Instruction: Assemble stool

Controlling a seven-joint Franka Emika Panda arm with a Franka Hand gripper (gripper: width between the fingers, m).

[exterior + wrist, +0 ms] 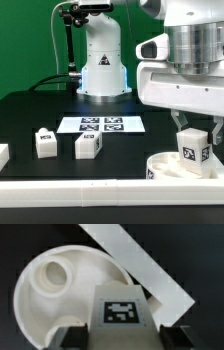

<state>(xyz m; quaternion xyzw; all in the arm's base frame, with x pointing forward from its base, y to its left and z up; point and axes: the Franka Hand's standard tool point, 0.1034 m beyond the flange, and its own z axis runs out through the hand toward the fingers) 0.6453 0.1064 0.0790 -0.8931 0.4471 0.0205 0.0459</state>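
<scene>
**Leg over seat.** My gripper (195, 135) is closed partway on a chunky white plastic block leg (193, 150). Its two fingers press on opposite sides of the block, and a black-and-white square tag on the block faces the exterior camera. The block leg hangs upright above the squat round white plastic disc seat (165, 168), which lies on the black surface (30, 110) at the exterior view's right. Whether the block's underside touches the seat, I cannot tell.

In the wrist view the block leg (122, 308) fills the gap between my dark fingers (70, 336). The seat (40, 303) lies beneath it, and a round socket (50, 274) in the seat is in plain sight beside the block. A long white border rail (135, 263) runs just beyond the seat's rim.

Toward the exterior view's left, two loose legs (45, 142) (88, 145) stand near each other but apart, and a third white block (3, 155) is cut off by the frame edge. The flat white marker board (100, 125) lies behind them, in front of another robot arm's white base (100, 65).
</scene>
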